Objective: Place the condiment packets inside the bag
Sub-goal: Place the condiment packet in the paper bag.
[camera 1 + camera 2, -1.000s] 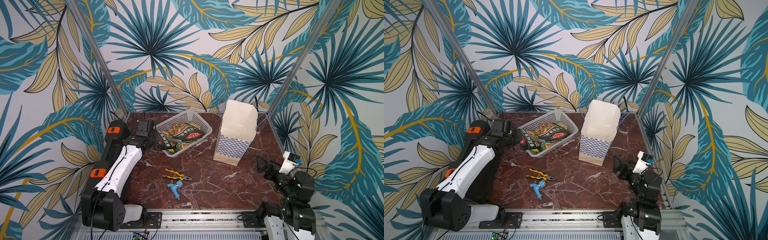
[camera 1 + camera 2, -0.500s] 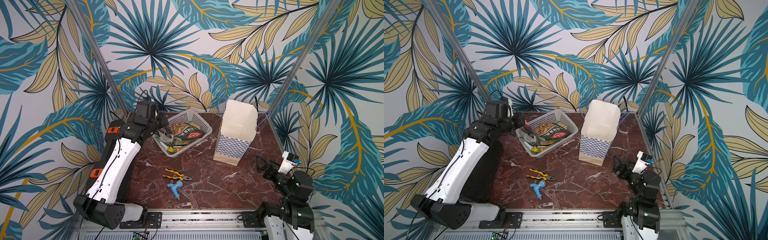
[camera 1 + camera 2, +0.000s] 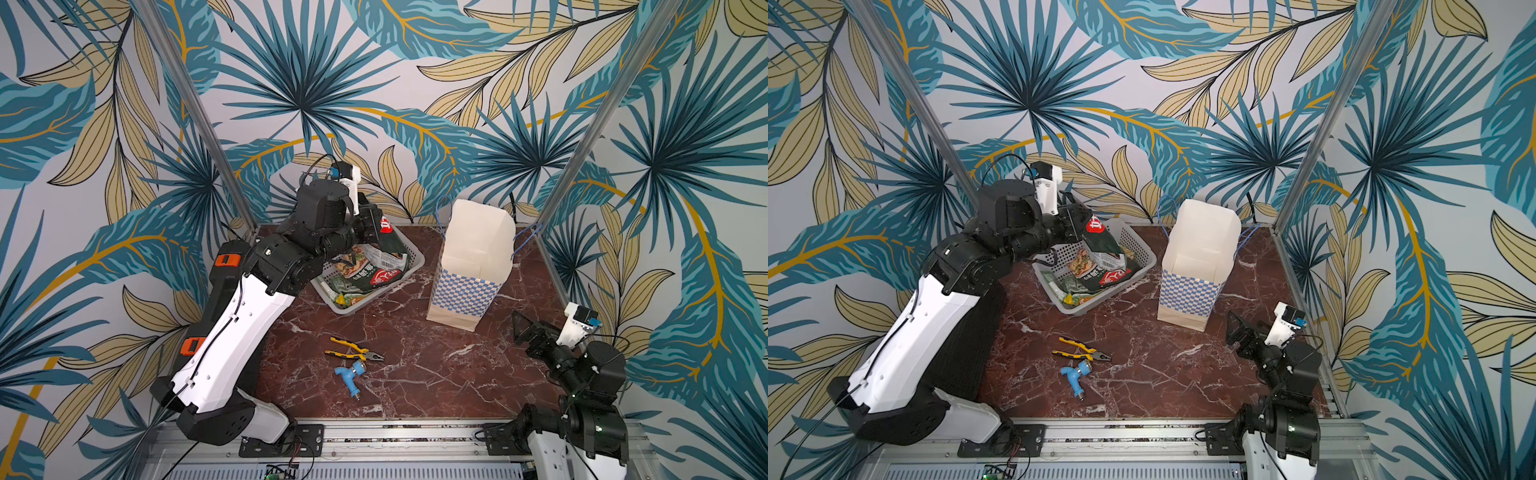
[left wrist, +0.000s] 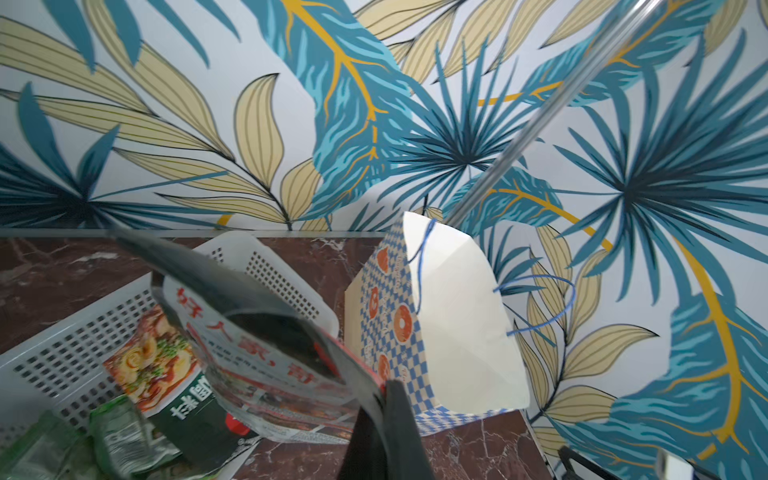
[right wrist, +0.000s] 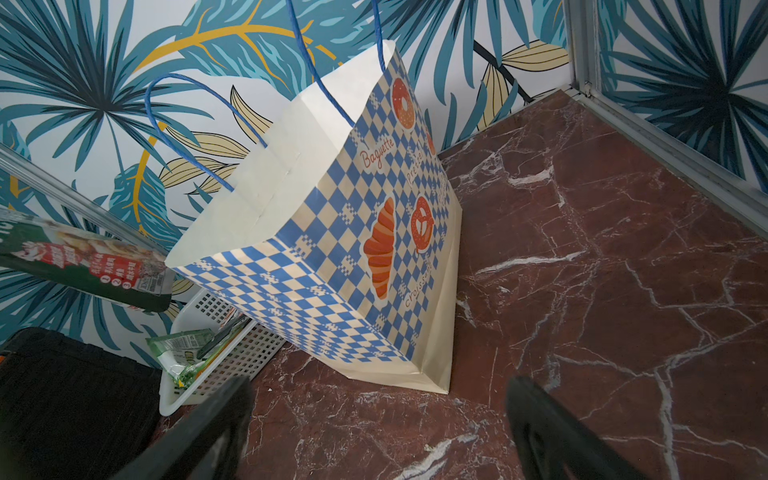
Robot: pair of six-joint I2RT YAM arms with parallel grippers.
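Both top views: left gripper pinches 1 dark packet by its top edge, hanging it above the white basket that holds the other condiment packets. The bag stands upright and open beside the basket, and the right gripper sits low near the bag's base, jaws spread, empty. Left wrist: the packet curls close to the lens, clamped by a black finger, bag just past the basket; right wrist: 2 fingers wide apart over the marble table, bag ahead, basket maybe touching it, hard to tell.
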